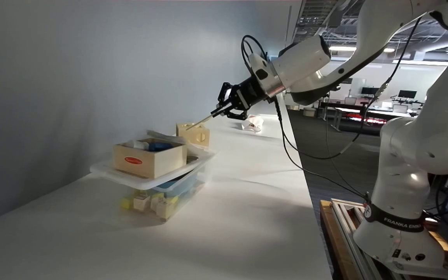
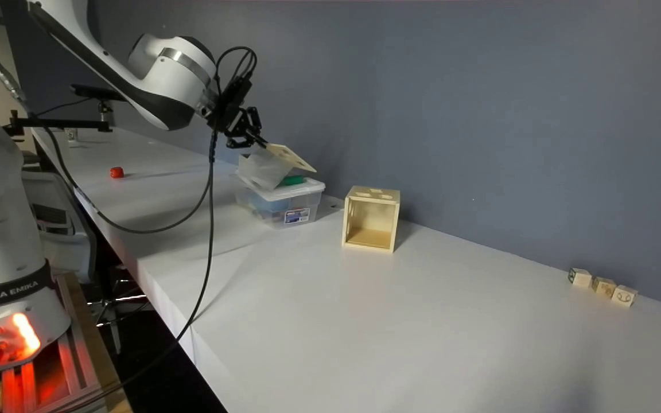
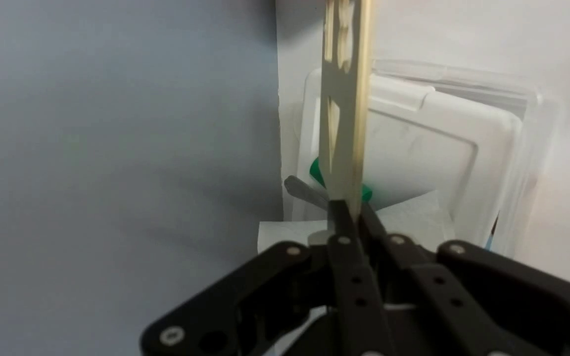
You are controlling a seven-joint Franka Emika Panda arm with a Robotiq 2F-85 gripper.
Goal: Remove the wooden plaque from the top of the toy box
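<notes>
The wooden plaque (image 2: 291, 157) is a thin pale tan piece with cut-out shapes. My gripper (image 3: 352, 210) is shut on one end of it, so that end is hidden between the fingertips. In the wrist view the plaque (image 3: 344, 113) appears nearly edge-on and runs up out of the picture. Both exterior views show it tilted, its free end pointing down and away from the gripper. The toy box (image 2: 302, 202) is a see-through bin with a pale lid (image 3: 428, 148). The plaque hangs above that lid and looks apart from it. Yellow and pale toys (image 1: 150, 204) show through the bin's side.
On the lid stand an open wooden tray (image 1: 134, 160) with a red mark, a white sheet (image 2: 263, 169) and a green item (image 3: 367, 194). An open-fronted wooden box (image 2: 376, 195) is beside the bin. Farther along the wall lie three wooden blocks (image 2: 603, 287). A grey wall runs close behind.
</notes>
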